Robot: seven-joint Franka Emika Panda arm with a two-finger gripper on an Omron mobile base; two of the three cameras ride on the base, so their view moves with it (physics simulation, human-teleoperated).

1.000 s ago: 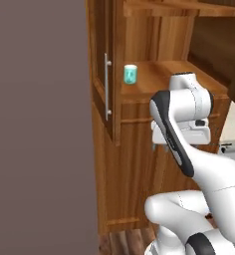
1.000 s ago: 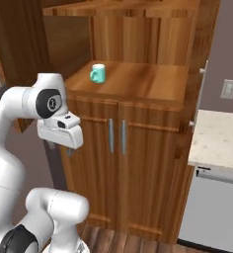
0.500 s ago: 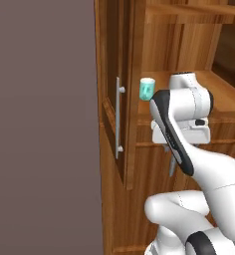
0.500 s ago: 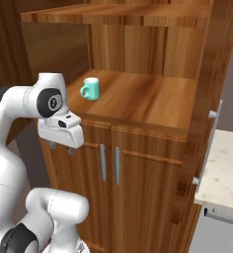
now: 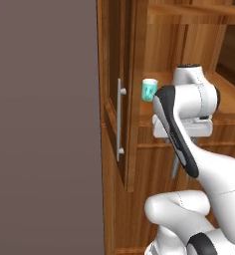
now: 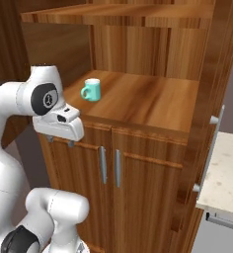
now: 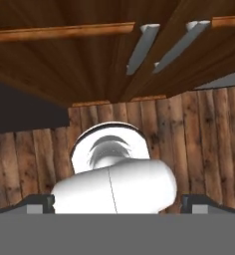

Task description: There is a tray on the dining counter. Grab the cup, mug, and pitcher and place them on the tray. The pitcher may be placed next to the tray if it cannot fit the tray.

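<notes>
Nearest you: the arm, folded up in front of a wooden cabinet (image 6: 138,163). The gripper (image 6: 59,129) hangs just in front of the cabinet's top edge, pointing down, on the left in the right base view; in the left base view it sits at (image 5: 181,130) behind the forearm. The fingers are wide apart: in the right base view two tips show below the hand, and in the hand view only two dark stubs show at the bottom corners, w/ the robot's own white body between.

Hand view looks down along the cabinet front: two pale door handles (image 7: 164,42) side by side, plank floor (image 7: 204,149) beyond.

Further back: the mug (image 6: 91,90) stands upright on the cabinet's open shelf (image 6: 148,99), long axis vertical, mouth up. Handle points toward the shelf's left side in the right base view, whitish inside visible. It is near the shelf's left front, well above and behind the gripper, not touching it. In the left base view the mug (image 5: 149,90) is partly cut off by the arm. No label or writing readable on it.

Far right, right base view: corner of a pale speckled counter (image 6: 224,173), cut off by the frame edge.
</notes>
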